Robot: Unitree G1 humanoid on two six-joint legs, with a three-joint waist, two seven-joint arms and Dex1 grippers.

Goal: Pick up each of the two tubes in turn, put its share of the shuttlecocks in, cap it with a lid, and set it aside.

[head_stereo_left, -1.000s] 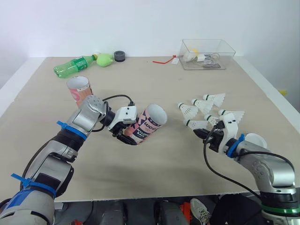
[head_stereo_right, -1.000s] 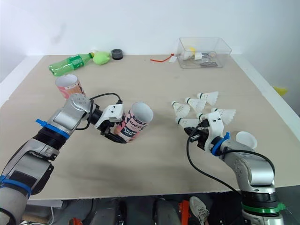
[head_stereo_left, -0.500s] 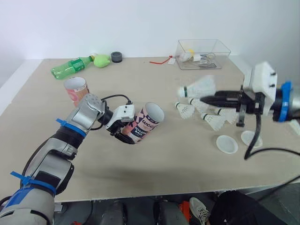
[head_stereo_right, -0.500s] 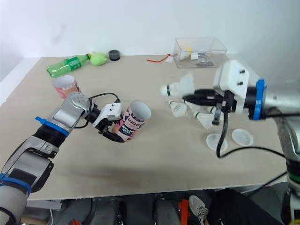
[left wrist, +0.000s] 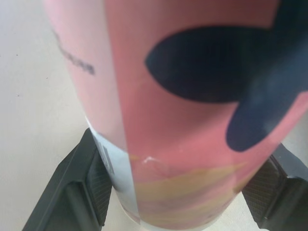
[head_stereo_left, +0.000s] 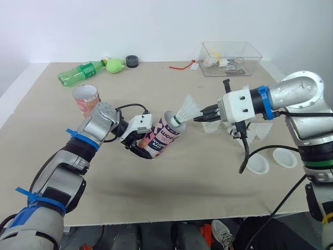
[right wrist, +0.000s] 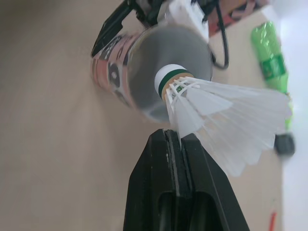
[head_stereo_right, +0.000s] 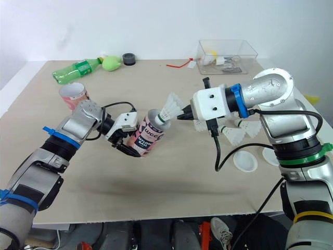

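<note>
My left gripper (head_stereo_left: 136, 144) is shut on a pink patterned tube (head_stereo_left: 162, 138), held tilted above the table with its open mouth toward the right. My right gripper (head_stereo_left: 197, 119) is shut on a white shuttlecock (head_stereo_left: 184, 110) by its feathers, the cork right at the tube's mouth (right wrist: 169, 79). In the left wrist view the tube (left wrist: 192, 106) sits between the two fingers (left wrist: 82, 185). A second pink tube (head_stereo_left: 85, 98) stands upright at the left. More shuttlecocks (head_stereo_left: 254, 132) lie behind my right arm. Two white lids (head_stereo_left: 257, 163) lie at the right.
A green bottle (head_stereo_left: 80, 73), a green lump (head_stereo_left: 115, 65) and a black roll (head_stereo_left: 132, 62) lie along the far edge. A clear plastic box (head_stereo_left: 230, 58) with small items stands at the back right. A red strip (head_stereo_left: 182, 67) lies beside it.
My right gripper picked a shuttlecock from the pile, lifted it and carried it left to the mouth of the tube. My left gripper kept holding the tube.
</note>
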